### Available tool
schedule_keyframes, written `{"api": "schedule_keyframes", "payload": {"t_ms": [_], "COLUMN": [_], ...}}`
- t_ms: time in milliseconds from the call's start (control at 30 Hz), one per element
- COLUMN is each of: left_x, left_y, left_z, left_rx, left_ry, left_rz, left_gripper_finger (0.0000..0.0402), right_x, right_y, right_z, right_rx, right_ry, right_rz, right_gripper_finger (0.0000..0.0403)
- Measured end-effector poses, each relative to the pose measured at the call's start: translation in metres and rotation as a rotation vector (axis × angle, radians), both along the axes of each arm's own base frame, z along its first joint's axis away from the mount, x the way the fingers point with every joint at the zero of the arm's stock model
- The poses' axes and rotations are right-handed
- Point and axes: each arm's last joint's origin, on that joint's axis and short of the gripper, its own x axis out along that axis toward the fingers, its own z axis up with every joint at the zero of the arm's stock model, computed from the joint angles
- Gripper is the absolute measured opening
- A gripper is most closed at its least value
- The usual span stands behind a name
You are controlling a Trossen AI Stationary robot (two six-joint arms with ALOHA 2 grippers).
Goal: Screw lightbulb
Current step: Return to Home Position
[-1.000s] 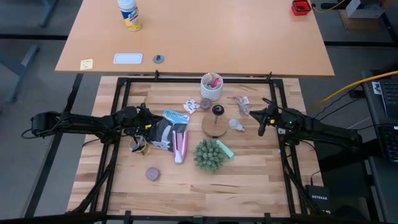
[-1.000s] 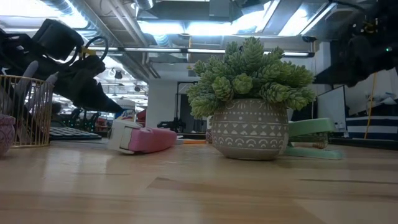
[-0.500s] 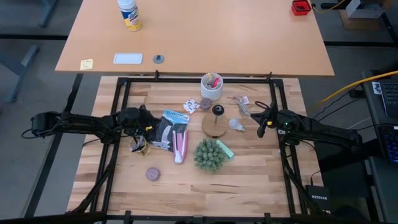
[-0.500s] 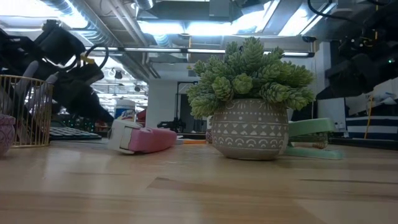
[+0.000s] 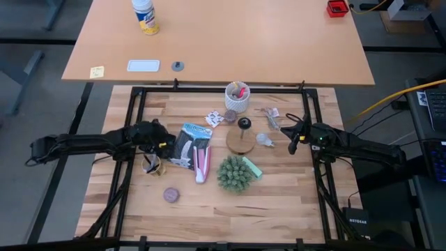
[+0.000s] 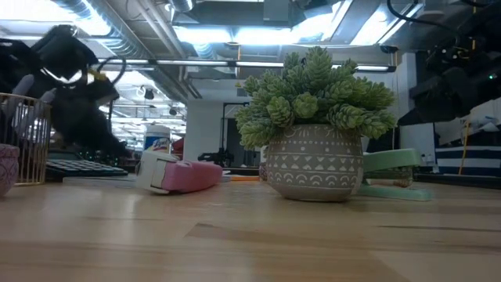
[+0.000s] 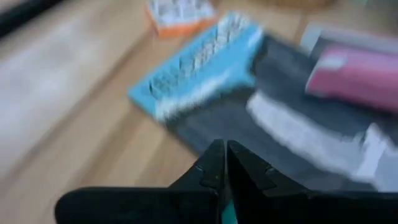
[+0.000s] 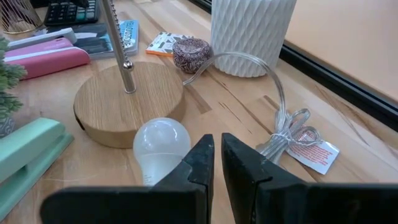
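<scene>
The lightbulb [image 5: 263, 139], small, white and frosted, lies on its side on the table, just right of the round wooden disc [image 5: 240, 141] with its black socket [image 5: 244, 124]. In the right wrist view the lightbulb [image 8: 160, 144] shows just beyond my right fingers. My right gripper [image 5: 293, 144] hangs shut a little to the right of the bulb, apart from it. My left gripper [image 5: 167, 145] is shut too, low over the left end of a dark book [image 7: 249, 124]. It shows in the low view [image 6: 117, 145], pointing down at a slant.
A white ribbed cup [image 5: 237, 97] stands behind the disc, with a clear cord [image 8: 273, 93] beside it. Nearer the front are a potted plant [image 5: 235, 174], a green stapler [image 5: 252, 168], a pink stapler [image 5: 202, 164], a gold wire basket [image 5: 153, 164] and a brownish puck [image 5: 171, 195].
My left gripper has sunk a little and drawn back toward the table's left edge, tipping further downward; it stays shut. My right gripper has tipped slightly downward in place.
</scene>
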Motion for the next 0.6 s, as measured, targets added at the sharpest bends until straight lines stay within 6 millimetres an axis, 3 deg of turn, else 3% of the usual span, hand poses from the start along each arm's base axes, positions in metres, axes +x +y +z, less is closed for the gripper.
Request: {"api": "schedule_keyframes", "payload": {"t_ms": [600], "left_x": [-0.014], "left_y": [-0.005], "left_z": [0.045], "left_rx": [0.161], "left_ry": [-0.446], "left_rz": [0.0], "left_gripper_finger": [0.0011], "right_x": [0.0], "right_y": [0.0], "right_z": [0.0], "right_rx": [0.0], "right_ry": [0.0], "right_rz": [0.0], "right_gripper_finger": [0.0037]}}
